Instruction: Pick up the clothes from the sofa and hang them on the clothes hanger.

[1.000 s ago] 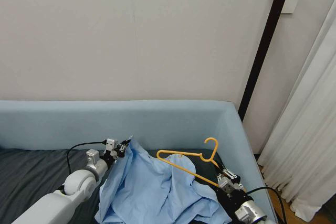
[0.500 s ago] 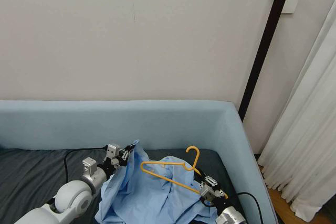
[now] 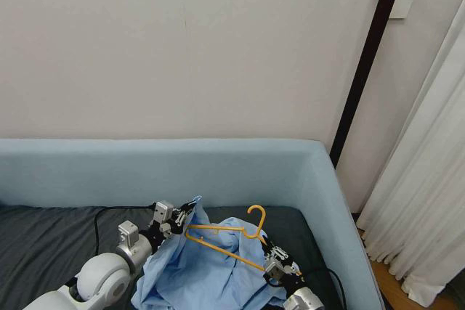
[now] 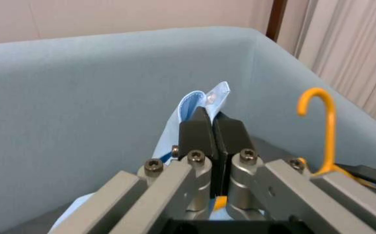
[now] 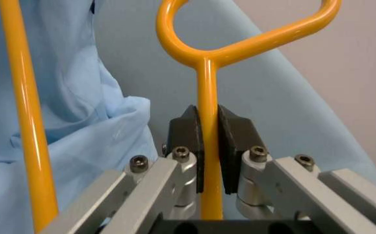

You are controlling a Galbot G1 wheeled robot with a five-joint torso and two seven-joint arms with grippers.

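1. Right gripper (image 5: 211,131): low in the head view, at the right end of the sofa seat. Both pads are closed on a straight section of the orange clothes hanger (image 3: 221,242). The rod passes between them and the curved hook lies just beyond the fingertips.
2. Orange clothes hanger: tilted, with the hook uppermost. Its frame slopes down from the left gripper's side towards the right gripper, above and against the garment.
3. Light blue shirt (image 3: 196,270): crumpled on the seat between the two arms. One edge is raised to the left gripper. Folds of fabric lie just beside the right gripper.
4. Left gripper (image 4: 212,124): left of the hanger. Its fingers are pressed together on an upper edge of the shirt. That edge stands up past the fingertips and carries a button.
5. Dark grey seat cushion (image 3: 43,241): extends left beneath the left arm.
6. Pale blue sofa backrest (image 3: 145,168): wraps behind and around the right side.
7. Behind the sofa: a plain wall (image 3: 182,49), a black upright pole (image 3: 367,63) and a white curtain (image 3: 429,179) at far right.
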